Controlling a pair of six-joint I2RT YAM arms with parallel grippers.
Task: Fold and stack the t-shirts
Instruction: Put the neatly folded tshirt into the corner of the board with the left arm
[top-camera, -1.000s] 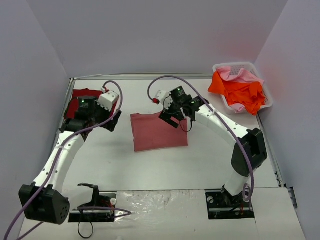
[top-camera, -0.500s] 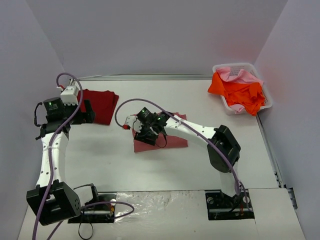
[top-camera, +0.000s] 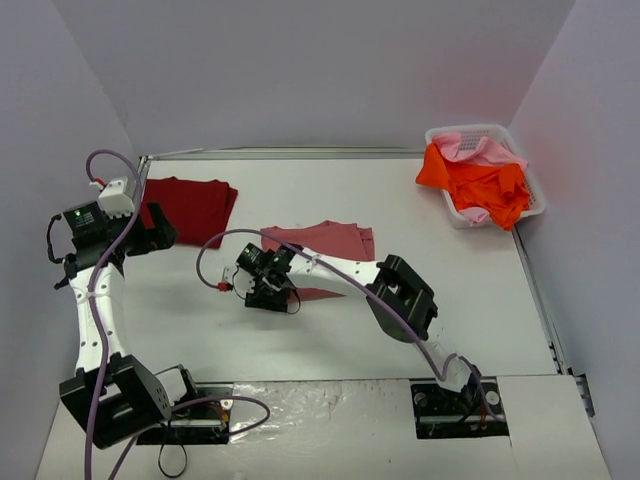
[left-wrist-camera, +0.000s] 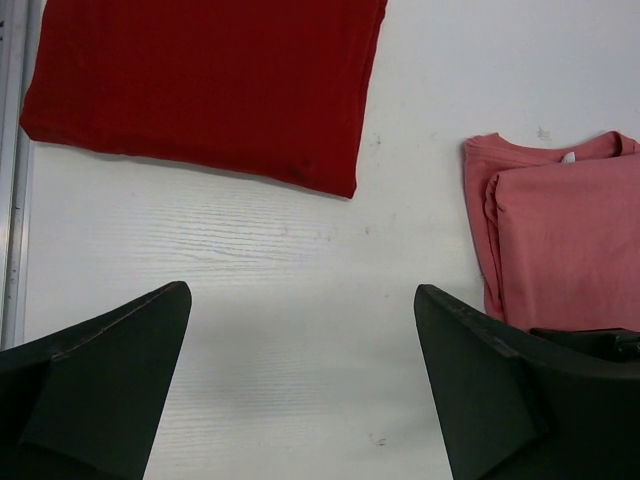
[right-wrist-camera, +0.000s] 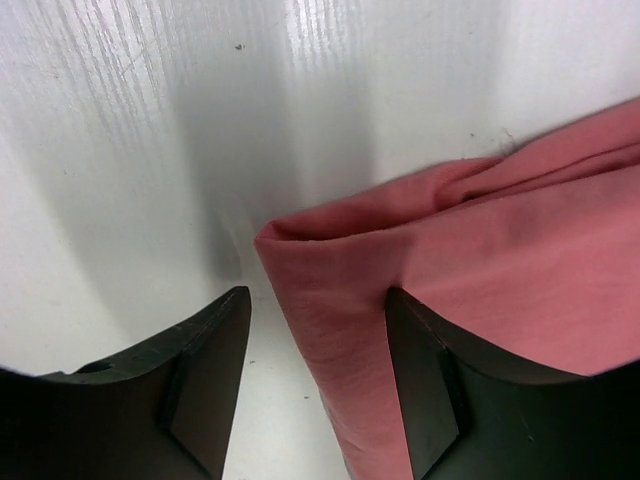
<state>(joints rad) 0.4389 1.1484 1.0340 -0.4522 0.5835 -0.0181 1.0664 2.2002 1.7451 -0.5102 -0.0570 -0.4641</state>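
The muted rose-red t-shirt (top-camera: 325, 243) lies folded at mid table; it also shows in the left wrist view (left-wrist-camera: 560, 230) and the right wrist view (right-wrist-camera: 480, 260). My right gripper (top-camera: 264, 293) (right-wrist-camera: 316, 295) is open and low at its near-left corner, with the folded cloth edge lying between the fingers and bare table beside it. The dark crimson t-shirt (top-camera: 190, 205) (left-wrist-camera: 200, 80) lies folded flat at the far left. My left gripper (top-camera: 150, 232) (left-wrist-camera: 302, 290) is open and empty above bare table near the crimson shirt. The orange t-shirt (top-camera: 485, 182) and the light pink t-shirt (top-camera: 470, 150) lie crumpled in the basket.
The white lattice basket (top-camera: 465, 129) stands at the far right corner against the wall. Grey walls close in the table on the left, back and right. A metal rail runs along the table's left edge (left-wrist-camera: 12, 250).
My right gripper has swung left and nearer, across the rose-red shirt to its near-left corner. My left arm has pulled back to the left, off the crimson shirt, which now lies uncovered.
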